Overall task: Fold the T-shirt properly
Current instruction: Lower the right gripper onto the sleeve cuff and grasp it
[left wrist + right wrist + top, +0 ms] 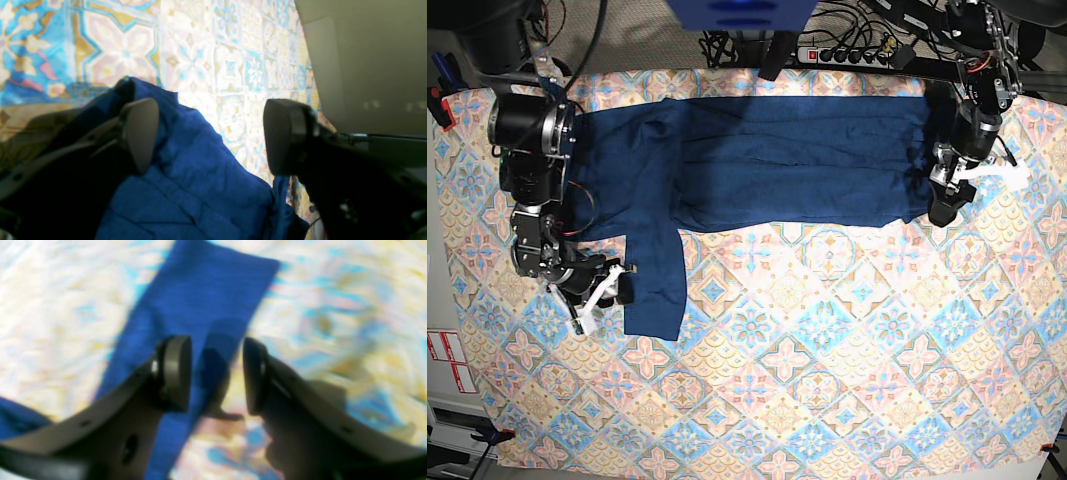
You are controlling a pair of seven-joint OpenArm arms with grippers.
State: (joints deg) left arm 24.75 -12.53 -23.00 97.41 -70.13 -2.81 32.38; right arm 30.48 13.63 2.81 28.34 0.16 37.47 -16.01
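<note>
The shirt (787, 160) lies spread across the far half of the bench (827, 400), on the patterned cloth (847, 340), its body running from side to side and one sleeve (655, 280) hanging down toward the near edge.

The left hand (949, 195) sits at the shirt's end on the base view's right. Its pads stand wide apart, with nothing between them; in the left wrist view (206, 136) a bunched fold of the shirt (186, 173) lies under and beside one pad (141, 133), while the other pad is over bare cloth (206, 50).

The right hand (602, 290) is just beside the sleeve's cuff end. In the right wrist view (217, 373) its pads are moderately apart and grip nothing; the sleeve (200, 296) runs beneath them, one pad (176, 373) over the fabric, the other at its edge. That view is blurred.

No brand or print shows on the shirt. White labels with red marks (449, 360) at the bench's side are too small to read.
</note>
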